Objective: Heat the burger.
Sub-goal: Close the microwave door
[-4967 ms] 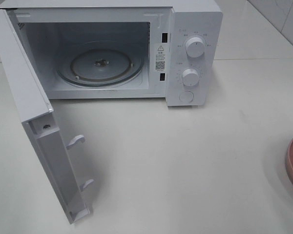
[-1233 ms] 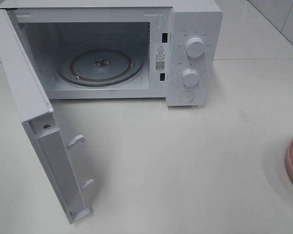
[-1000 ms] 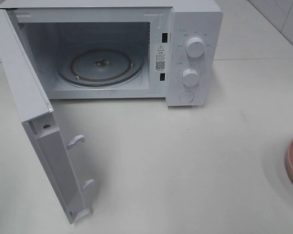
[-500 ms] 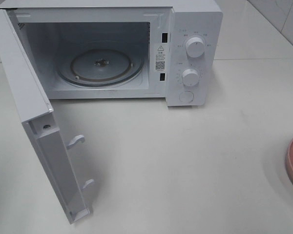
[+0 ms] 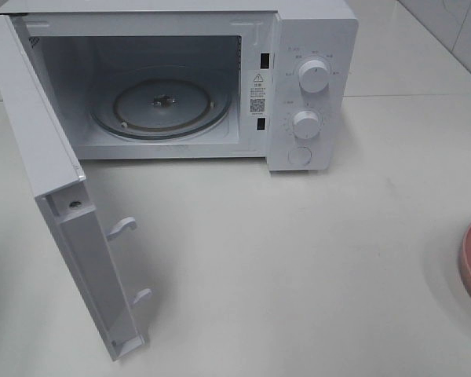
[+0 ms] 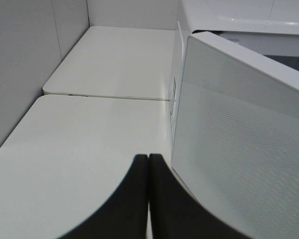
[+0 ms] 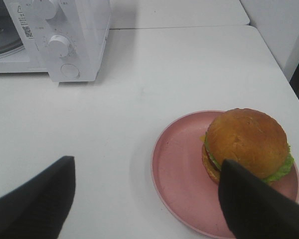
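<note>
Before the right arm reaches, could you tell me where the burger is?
In the right wrist view, the burger sits on the pink plate, right of the microwave.

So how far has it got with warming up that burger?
Done: the microwave door stands wide open, with the glass turntable bare. In hand: the right gripper hangs open above the table, one finger over the burger, which sits untouched on the pink plate. The left gripper is shut, holding nothing. Left: pick up the burger, put it inside, close the door, set the dials.
</note>
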{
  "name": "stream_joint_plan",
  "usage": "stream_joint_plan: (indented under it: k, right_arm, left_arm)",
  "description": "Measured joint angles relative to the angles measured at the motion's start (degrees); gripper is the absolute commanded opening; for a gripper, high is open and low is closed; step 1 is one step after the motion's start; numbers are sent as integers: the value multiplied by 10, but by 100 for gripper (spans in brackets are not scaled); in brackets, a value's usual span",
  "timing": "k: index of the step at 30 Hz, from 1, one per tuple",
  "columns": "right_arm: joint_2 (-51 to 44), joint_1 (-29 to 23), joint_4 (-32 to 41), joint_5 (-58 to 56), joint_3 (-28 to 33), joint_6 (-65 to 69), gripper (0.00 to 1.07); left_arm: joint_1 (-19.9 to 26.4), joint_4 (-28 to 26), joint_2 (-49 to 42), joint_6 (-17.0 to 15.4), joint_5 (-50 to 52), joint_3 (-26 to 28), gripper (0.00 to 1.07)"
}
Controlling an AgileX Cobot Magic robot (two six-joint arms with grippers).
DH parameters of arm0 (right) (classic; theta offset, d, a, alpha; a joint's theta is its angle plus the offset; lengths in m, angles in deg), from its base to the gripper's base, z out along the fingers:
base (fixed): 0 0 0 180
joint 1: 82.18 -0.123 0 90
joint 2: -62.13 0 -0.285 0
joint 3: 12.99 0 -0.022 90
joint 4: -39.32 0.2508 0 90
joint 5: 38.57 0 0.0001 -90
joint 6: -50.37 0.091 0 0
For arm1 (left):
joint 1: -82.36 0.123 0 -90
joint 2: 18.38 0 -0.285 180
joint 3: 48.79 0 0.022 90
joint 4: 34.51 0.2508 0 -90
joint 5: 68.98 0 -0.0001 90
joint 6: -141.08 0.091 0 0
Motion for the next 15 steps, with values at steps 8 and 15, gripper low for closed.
stream_joint_plan:
  k: [8,15]
  right_arm:
    - [0,0,0,0,0,0,76]
    - [0,0,0,0,0,0,76]
  left_arm:
    - [0,0,73,0,104,-16,0]
    - [0,10,135,0,166,-16,0]
